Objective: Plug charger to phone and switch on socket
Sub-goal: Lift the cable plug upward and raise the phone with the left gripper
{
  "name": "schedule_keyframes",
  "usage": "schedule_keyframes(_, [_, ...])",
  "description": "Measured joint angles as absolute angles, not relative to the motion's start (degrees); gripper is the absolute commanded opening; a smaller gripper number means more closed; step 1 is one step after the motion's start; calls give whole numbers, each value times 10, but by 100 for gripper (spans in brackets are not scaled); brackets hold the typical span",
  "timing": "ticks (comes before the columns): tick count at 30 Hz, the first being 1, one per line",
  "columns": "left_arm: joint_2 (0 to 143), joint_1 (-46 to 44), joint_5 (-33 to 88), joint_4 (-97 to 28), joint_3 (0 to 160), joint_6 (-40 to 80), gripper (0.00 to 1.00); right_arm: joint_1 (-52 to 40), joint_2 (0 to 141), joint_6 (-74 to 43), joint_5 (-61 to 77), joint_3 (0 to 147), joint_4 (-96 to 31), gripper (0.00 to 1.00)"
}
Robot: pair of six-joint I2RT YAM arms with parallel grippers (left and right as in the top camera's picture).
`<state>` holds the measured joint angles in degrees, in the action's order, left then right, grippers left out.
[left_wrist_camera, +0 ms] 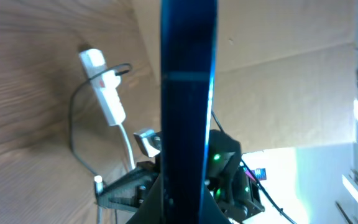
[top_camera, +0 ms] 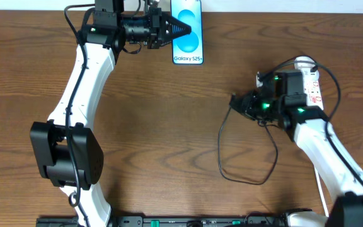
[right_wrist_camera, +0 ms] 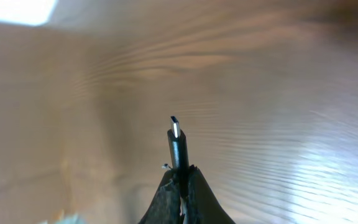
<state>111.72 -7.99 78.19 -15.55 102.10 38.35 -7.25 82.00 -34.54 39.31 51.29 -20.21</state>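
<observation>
The phone, cyan-blue screen with a white "Galaxy S25+" band, is held up above the table's far edge. My left gripper is shut on its left side; in the left wrist view the phone's dark blue edge runs up between the fingers. My right gripper is shut on the charger's black connector, whose metal tip points up past the fingertips. The thin black charger cable loops down over the table. The white socket strip lies at the right, partly hidden by the right arm; it also shows in the left wrist view.
The wooden table spans the view. The socket's thick white cord runs toward the front edge beside the right arm. The left arm's base stands at the left.
</observation>
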Motion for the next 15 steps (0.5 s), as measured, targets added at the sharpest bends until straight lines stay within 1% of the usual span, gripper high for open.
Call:
schedule_keyframes(4, [1117,-83,800,-90,1021,425,7,-73,781,-307,487,514,-166,1])
schedule_keyframes(11, [1117,-116,812,96,1019,522,7,-73,751,-288,576,515,-96,1])
schedule_keyframes(13, [1117,-128,811,125,1019,549,7,-73,751,-291,600,515,-78,1])
schedule_keyframes(15, [1117,-135,808,127,1019,570,7,-73,750,-305,620,515,-62,1])
